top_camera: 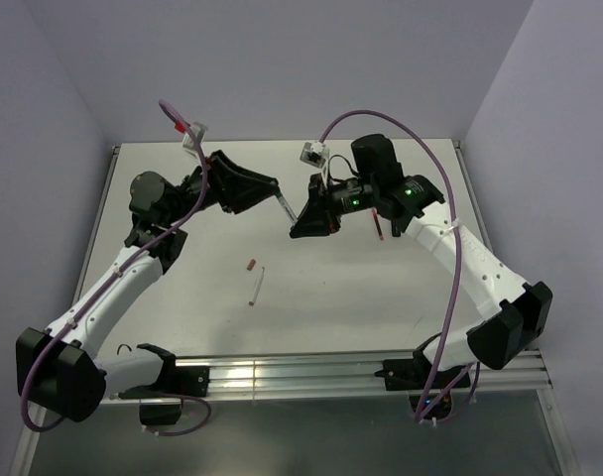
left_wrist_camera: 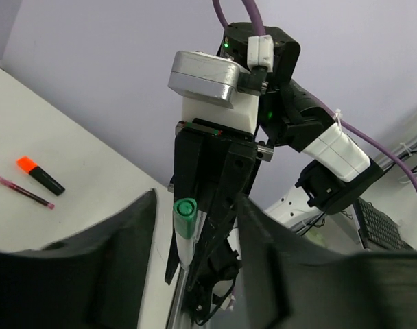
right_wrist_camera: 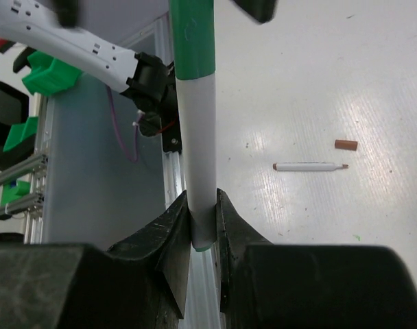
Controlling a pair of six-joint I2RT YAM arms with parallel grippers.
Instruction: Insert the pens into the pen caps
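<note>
Between lilac walls [top_camera: 282, 59], a glossy table [top_camera: 331, 307] (white) bears a white pen [top_camera: 256, 287].

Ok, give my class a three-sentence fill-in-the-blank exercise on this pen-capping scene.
1. The right gripper has its jaws shut on a white pen whose cap is ____.
2. The brownish-red cap lies beside a loose pen coloured ____.
3. The black marker has a tip coloured ____.
Missing words: green; white; orange.

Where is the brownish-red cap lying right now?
In the top view, the brownish-red cap lies on the table left of centre, just beside the loose white pen.
</note>
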